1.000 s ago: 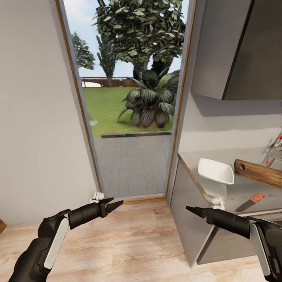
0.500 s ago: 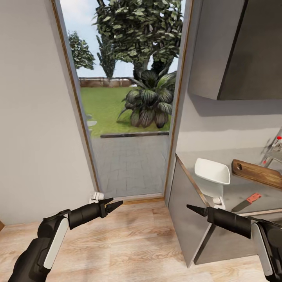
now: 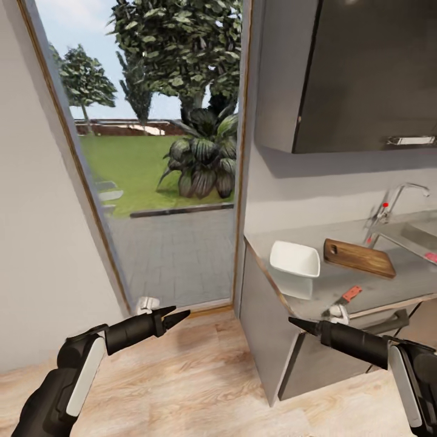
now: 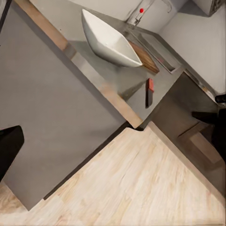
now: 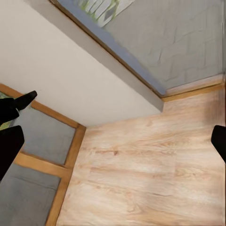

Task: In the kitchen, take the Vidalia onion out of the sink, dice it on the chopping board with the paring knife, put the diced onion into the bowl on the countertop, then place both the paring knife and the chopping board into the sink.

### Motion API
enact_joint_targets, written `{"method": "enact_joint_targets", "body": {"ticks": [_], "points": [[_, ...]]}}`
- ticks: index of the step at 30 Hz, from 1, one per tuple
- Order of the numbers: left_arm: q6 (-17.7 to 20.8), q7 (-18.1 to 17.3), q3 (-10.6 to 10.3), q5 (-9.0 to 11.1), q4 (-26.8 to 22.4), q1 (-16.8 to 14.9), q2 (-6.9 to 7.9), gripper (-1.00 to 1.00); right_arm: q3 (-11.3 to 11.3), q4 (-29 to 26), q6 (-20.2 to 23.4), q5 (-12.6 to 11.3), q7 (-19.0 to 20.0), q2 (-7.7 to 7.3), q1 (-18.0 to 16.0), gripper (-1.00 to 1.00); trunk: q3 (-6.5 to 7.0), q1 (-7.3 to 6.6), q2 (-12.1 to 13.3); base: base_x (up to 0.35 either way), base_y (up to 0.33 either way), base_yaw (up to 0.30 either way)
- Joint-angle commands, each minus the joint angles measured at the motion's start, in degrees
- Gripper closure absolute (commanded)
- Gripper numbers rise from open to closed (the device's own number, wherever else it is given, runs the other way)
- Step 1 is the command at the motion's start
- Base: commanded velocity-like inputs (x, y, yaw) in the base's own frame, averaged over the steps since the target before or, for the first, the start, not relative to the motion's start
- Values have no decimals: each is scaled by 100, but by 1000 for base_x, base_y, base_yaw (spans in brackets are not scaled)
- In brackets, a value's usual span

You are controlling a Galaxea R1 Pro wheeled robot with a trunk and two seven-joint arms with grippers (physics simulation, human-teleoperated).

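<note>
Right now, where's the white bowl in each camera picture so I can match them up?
Head view: the bowl sits on the countertop at its end nearest the doorway, beside the chopping board.
Left wrist view: the bowl is on the same countertop.
Right wrist view: not in it.
Shared landmark: the knife.

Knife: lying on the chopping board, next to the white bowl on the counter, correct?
Not quite. The head view shows the knife lying on the bare counter near its front edge, apart from the chopping board. The white bowl does sit on the counter beside the board.
</note>
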Motion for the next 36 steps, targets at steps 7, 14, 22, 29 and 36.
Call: {"method": "enact_joint_targets", "body": {"ticks": [7, 14, 22, 29, 36], "points": [[14, 26, -4, -22, 6, -3, -15, -100, -4, 4, 41, -10, 15, 0, -7, -100, -11, 4, -10, 128, -274, -267], [12, 37, -1, -1, 35, -4, -18, -100, -17, 8, 36, -18, 23, -8, -7, -100, -11, 4, -10, 27, -45, -39], [46, 17, 13, 17, 46, -4, 4, -100, 11, 12, 17, -5, 10, 5, -7, -100, -11, 4, -10, 2, -3, -2], [55, 11, 9, 26, 46, -3, 0, -100, 22, 8, -1, -7, 7, 8, -7, -100, -11, 4, -10, 0, 0, 0], [63, 10, 16, 27, 46, -4, 7, -100, 9, 8, -46, -12, 30, 9, -7, -100, -11, 4, -10, 0, 0, 70]]}}
